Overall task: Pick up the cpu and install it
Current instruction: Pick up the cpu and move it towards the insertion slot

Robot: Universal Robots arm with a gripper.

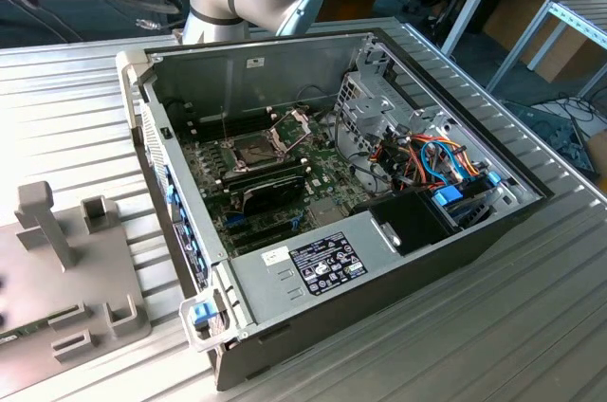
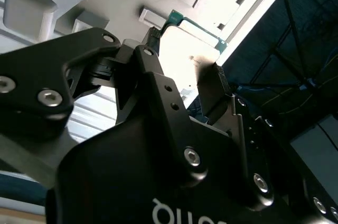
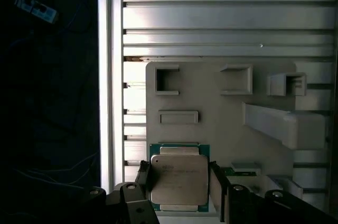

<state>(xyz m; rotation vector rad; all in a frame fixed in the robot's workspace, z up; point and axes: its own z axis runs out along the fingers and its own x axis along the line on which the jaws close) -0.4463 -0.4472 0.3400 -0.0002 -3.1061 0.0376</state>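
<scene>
Silver-grey cpu (image 3: 179, 182) is held above the grey tray (image 3: 211, 129), which lies at 8 o'clock of the computer case (image 1: 379, 269) in the exterior view. The tool (image 3: 179, 174) is clenched on 2 opposite edges of it: pickup step. Lifting, I judge, needs a level hold.

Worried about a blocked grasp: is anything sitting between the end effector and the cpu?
Nothing visible does. In the first wrist view the end effector is placed around the cpu, which is above the grey fixture plate, with no part or cable between them.
</scene>
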